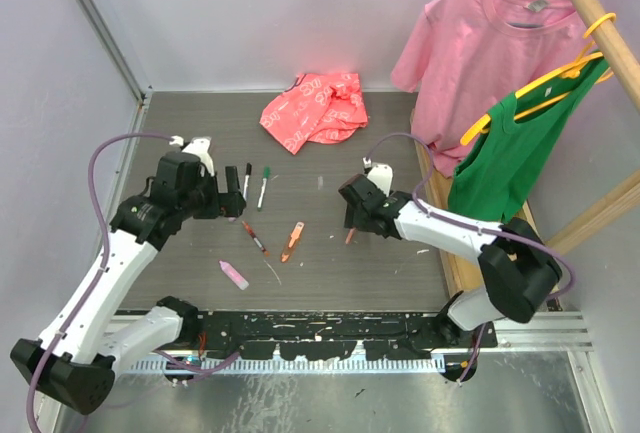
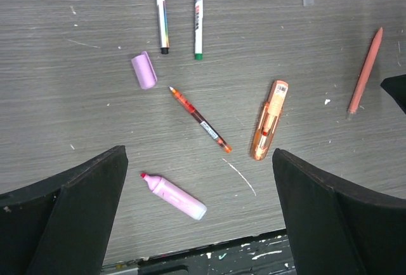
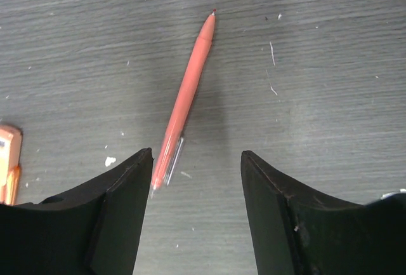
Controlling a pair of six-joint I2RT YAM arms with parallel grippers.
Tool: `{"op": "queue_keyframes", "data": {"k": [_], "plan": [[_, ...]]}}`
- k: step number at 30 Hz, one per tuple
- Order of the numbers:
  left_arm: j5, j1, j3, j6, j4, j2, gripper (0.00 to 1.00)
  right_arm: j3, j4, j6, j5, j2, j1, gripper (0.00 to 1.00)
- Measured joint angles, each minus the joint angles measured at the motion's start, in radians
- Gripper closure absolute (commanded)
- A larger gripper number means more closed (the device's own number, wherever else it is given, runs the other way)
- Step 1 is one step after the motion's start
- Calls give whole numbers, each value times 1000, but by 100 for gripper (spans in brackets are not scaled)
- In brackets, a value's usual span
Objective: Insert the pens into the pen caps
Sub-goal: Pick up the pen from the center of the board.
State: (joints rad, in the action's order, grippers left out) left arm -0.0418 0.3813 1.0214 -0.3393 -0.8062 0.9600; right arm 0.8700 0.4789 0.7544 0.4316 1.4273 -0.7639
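The left gripper hangs over the table with its jaws spread wide and nothing between them. Just ahead of its left finger lies the pink highlighter, uncapped, red tip showing. Further ahead sit the dark red pen and, toward the right finger, the short orange pen. Beyond those, the lilac cap lies alone, with 2 white markers side by side past it, one black-tipped, one green-tipped. The right gripper is partly open and holds nothing; the salmon-orange pen lies flat on the table, its clear end just beside the left finger and its tip pointing away ahead of the jaws.
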Motion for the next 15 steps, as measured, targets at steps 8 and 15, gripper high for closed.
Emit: {"op": "queue_keyframes", "data": {"k": [8, 15], "plan": [[-40, 0, -4, -39, -29, -64, 2, 39, -69, 0, -27, 144, 50, 41], [-71, 0, -20, -42, -66, -73, 2, 108, -85, 0, -46, 230, 66, 46]]}}
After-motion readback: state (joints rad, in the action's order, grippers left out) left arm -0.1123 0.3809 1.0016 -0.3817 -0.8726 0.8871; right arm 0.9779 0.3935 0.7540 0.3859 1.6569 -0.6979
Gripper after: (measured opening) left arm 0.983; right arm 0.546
